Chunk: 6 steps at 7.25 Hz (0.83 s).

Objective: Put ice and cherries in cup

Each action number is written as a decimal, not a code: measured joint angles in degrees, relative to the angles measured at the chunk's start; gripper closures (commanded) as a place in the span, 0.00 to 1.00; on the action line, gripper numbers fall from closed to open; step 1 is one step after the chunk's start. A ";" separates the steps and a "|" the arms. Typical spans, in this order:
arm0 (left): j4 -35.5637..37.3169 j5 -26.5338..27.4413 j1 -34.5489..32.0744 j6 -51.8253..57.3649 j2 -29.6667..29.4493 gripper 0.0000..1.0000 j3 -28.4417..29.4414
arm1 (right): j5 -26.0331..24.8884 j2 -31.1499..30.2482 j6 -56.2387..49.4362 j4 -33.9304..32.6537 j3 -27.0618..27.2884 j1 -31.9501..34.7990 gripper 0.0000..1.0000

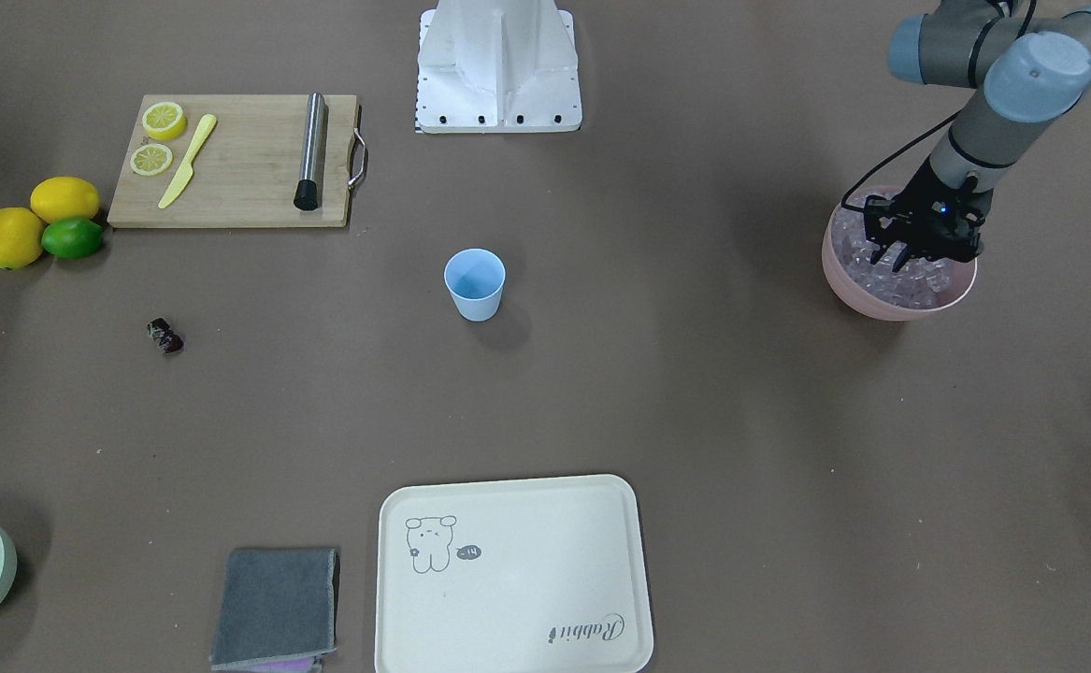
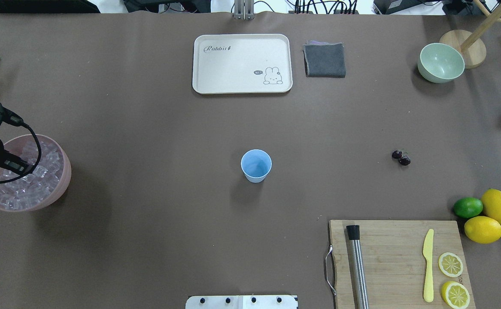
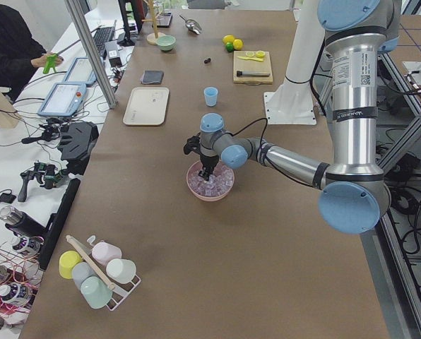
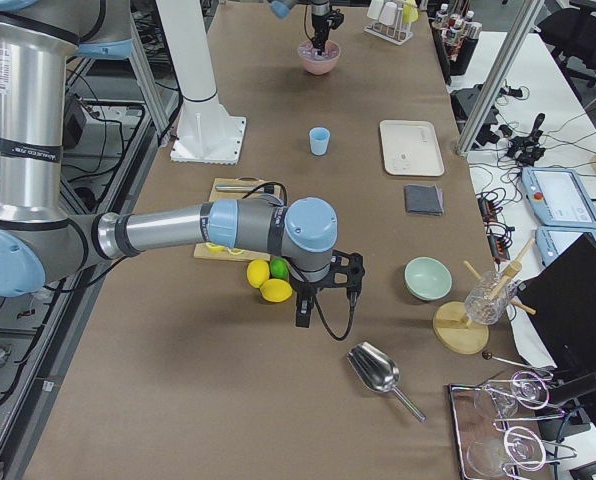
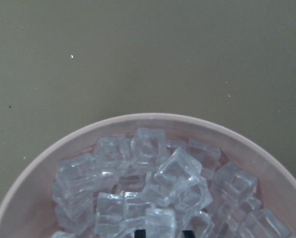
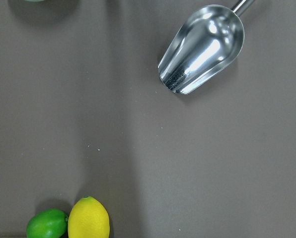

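Left gripper [image 1: 891, 262] is dipping into the pink bowl [image 1: 882, 308], tips flanking one ice [image 5: 160, 220] cube; whether clenched, I cannot tell. A slick cube could be slipping out mid-carry. Cup [image 1: 475, 285] is standing mid-bench, looking empty, axis vertical, mouth up, well apart from the bowl.
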 measured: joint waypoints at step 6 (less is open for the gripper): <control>0.11 -3.31 -4.20 -7.25 -10.85 1.00 -4.88 | 0.12 0.17 0.03 0.00 0.76 0.00 0.00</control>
